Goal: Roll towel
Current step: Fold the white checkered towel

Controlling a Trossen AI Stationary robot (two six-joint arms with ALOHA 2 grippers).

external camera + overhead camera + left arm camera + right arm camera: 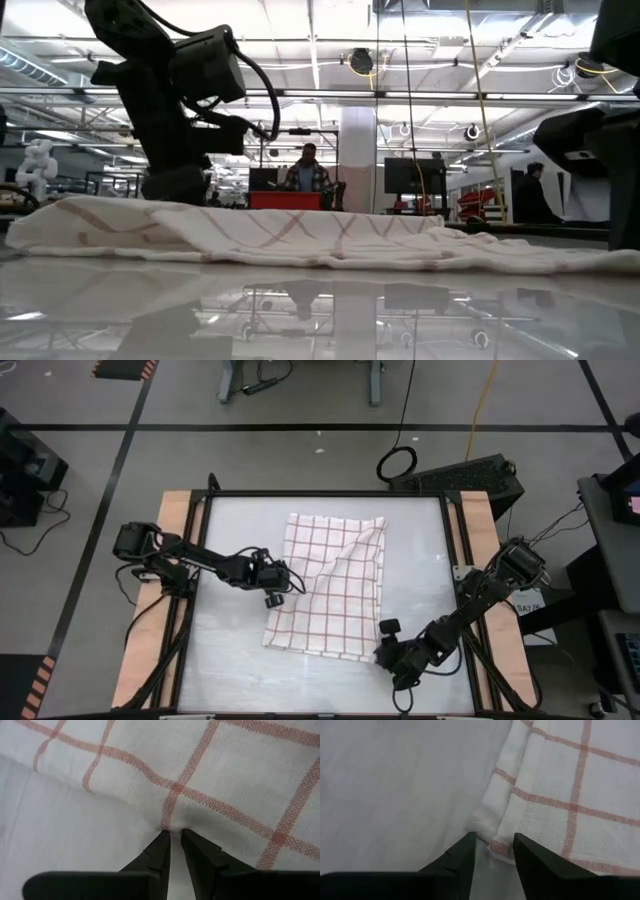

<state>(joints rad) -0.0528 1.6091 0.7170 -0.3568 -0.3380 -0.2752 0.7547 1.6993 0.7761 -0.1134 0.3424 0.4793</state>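
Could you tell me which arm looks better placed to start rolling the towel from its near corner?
Probably the right. Its end effector straddles the towel at its near corner, fingers apart. The left end effector sits nearly shut at the towel's left edge, mid-length.

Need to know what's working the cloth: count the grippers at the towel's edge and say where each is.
2. The left gripper sits at the towel's left edge, fingers nearly closed on it. The right gripper sits at its near right corner, fingers apart around that corner. None seems hidden.
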